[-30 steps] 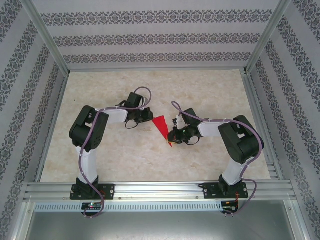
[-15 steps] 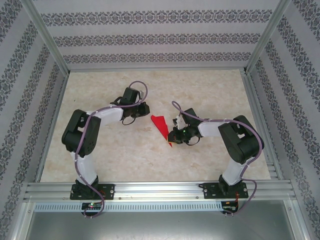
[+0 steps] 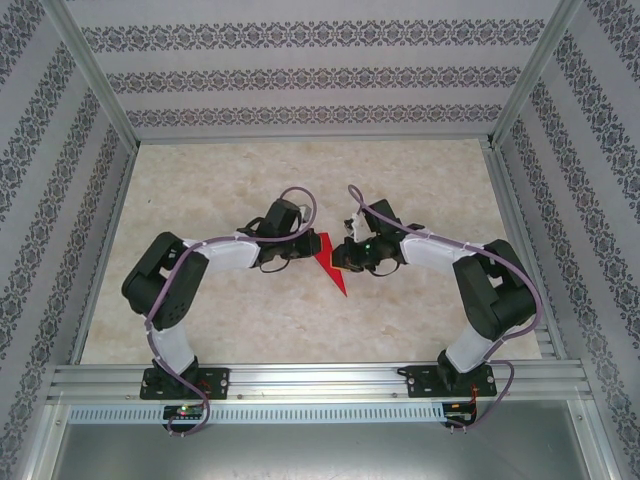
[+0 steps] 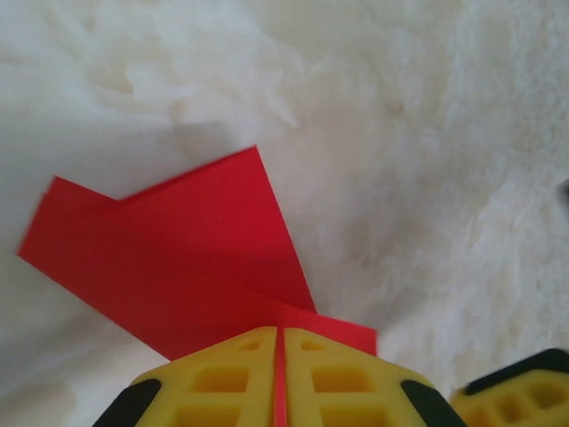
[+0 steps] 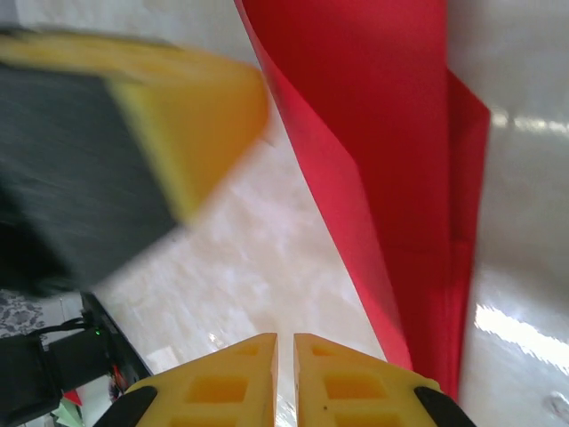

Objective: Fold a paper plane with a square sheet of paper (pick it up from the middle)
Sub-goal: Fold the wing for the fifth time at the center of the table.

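The paper plane (image 3: 331,270) is bright red paper folded to a slim point aimed at the near edge, in the middle of the table. My left gripper (image 3: 307,250) is on its left side. In the left wrist view the yellow fingers (image 4: 222,374) are almost together over a red edge of the paper plane (image 4: 178,258), which spreads out ahead. My right gripper (image 3: 343,258) is at its right side. There the right gripper (image 5: 285,336) has its fingers almost together with nothing between them, and the paper plane (image 5: 391,133) runs past the right finger.
The marbled tabletop (image 3: 420,190) is fenced by an aluminium frame and patterned walls (image 3: 300,80). A blurred yellow and black finger of the left gripper (image 5: 191,107) is close in front of the right wrist camera. A rail (image 3: 320,380) carries both arm bases.
The left gripper swung away, then came back to the paper's left side. The right gripper let go of the lower part and moved up along the paper.
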{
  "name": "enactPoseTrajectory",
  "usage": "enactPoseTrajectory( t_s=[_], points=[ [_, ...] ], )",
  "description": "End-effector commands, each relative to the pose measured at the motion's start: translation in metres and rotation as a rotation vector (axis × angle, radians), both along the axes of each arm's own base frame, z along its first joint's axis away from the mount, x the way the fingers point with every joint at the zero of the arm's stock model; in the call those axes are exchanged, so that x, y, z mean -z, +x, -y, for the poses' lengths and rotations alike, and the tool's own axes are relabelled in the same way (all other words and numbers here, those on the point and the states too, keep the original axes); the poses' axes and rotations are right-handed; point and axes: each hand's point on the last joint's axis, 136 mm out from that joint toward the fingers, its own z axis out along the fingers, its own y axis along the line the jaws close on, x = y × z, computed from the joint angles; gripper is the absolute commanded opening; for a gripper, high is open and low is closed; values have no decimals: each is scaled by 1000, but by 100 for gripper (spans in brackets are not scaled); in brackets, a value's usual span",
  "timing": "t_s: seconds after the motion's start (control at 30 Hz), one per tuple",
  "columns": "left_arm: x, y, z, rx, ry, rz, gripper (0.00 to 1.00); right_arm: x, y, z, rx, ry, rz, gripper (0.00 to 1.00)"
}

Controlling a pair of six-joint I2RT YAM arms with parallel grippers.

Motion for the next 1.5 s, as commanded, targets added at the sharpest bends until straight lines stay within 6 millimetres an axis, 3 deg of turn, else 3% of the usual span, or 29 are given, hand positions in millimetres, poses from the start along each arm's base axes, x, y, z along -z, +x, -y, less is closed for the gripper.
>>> enactPoseTrajectory(
  t_s=[0.0,0.37,0.63,0.87,1.0,1.23,1.47],
  points=[
    [-5,5,20,16,-49,18,11,1,7,-2,10,-14,-3,13],
    [29,5,16,-3,2,-30,10,35,9,-10,-22,-61,-55,10],
    [29,7,17,-5,8,-26,10,63,2,5,-7,-147,-104,9],
    [6,1,30,67,-105,31,11,79,-3,15,12,-196,-138,7],
    [15,-7,31,89,-103,11,10,82,-2,17,20,-204,-145,6],
    [48,-6,11,21,35,-38,9,86,-10,23,19,-221,-167,6],
    [59,13,-14,-34,117,-26,9,101,-34,37,13,-246,-224,6]
  ],
)
